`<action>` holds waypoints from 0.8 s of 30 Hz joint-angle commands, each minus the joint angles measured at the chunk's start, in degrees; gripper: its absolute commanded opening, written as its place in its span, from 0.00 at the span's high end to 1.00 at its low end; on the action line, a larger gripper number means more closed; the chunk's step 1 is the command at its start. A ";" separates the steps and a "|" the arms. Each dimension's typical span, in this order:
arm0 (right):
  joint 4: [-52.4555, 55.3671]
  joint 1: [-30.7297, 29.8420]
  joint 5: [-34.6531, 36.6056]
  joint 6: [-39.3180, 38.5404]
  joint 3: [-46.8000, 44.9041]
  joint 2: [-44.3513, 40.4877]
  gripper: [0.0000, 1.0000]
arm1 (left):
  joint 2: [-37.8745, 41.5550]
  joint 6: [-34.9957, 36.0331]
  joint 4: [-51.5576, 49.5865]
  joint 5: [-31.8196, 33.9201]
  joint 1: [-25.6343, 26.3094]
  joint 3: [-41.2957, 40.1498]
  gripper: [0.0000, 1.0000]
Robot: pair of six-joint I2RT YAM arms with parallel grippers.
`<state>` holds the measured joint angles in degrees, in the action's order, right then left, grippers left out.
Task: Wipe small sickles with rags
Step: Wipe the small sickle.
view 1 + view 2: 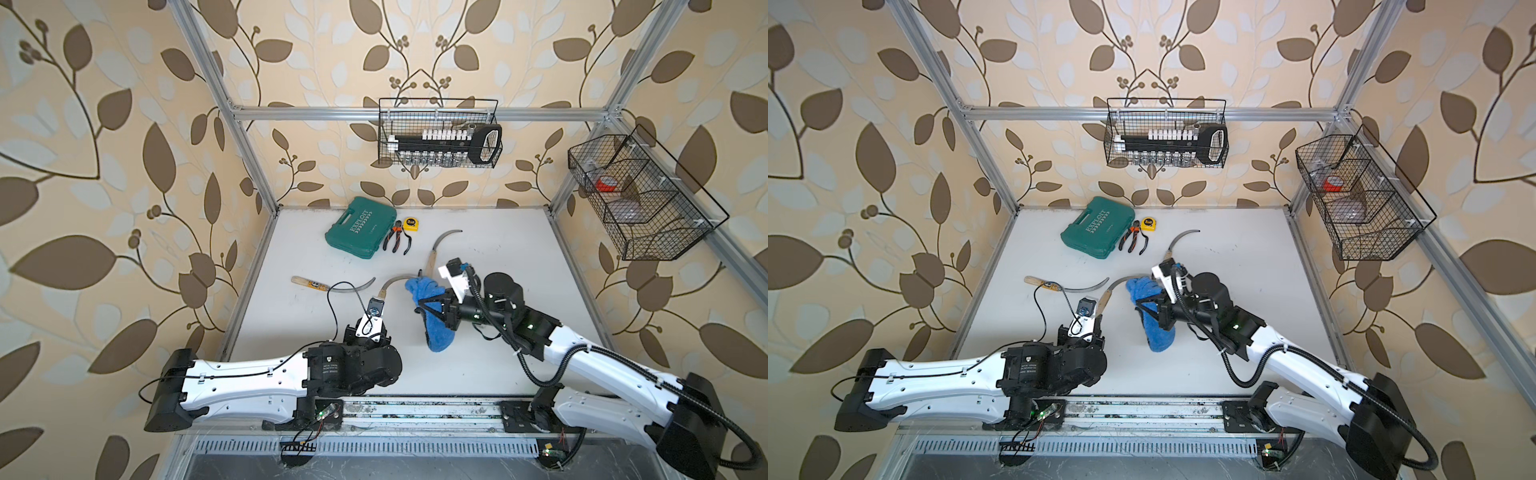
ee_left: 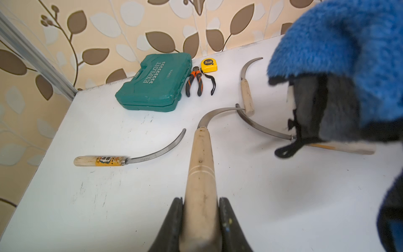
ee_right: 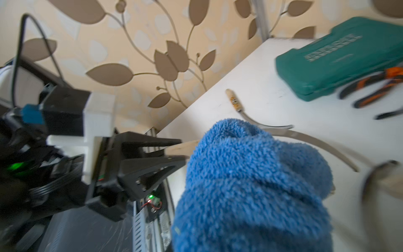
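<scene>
My left gripper [image 2: 201,218] is shut on the pale wooden handle of a small sickle [image 2: 200,157]. Its grey blade [image 1: 395,281] curves toward the blue fluffy rag [image 1: 434,332]. My right gripper [image 1: 422,307] is shut on the rag, which hangs bunched right by the blade's tip; contact cannot be told. In the right wrist view the rag [image 3: 250,185] hides that gripper's fingers. A second sickle [image 1: 332,286] lies flat at the left and a third [image 1: 440,245] further back. Another sickle [image 2: 263,129] lies partly under the rag.
A teal tool case [image 1: 360,227], orange-and-black pliers [image 1: 397,241] and a yellow tape measure [image 1: 411,224] sit at the back of the white table [image 1: 291,332]. Wire baskets hang on the back wall [image 1: 440,133] and the right frame [image 1: 640,199].
</scene>
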<state>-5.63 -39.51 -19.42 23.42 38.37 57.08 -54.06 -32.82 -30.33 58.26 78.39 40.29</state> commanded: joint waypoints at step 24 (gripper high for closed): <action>11.90 29.84 13.09 4.59 4.13 16.50 1.00 | -23.80 56.71 61.11 -34.51 -12.35 -5.08 1.00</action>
<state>5.96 -9.82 -5.58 28.88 39.72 71.92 -76.14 20.23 24.34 25.54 67.53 32.29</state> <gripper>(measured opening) 0.137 0.240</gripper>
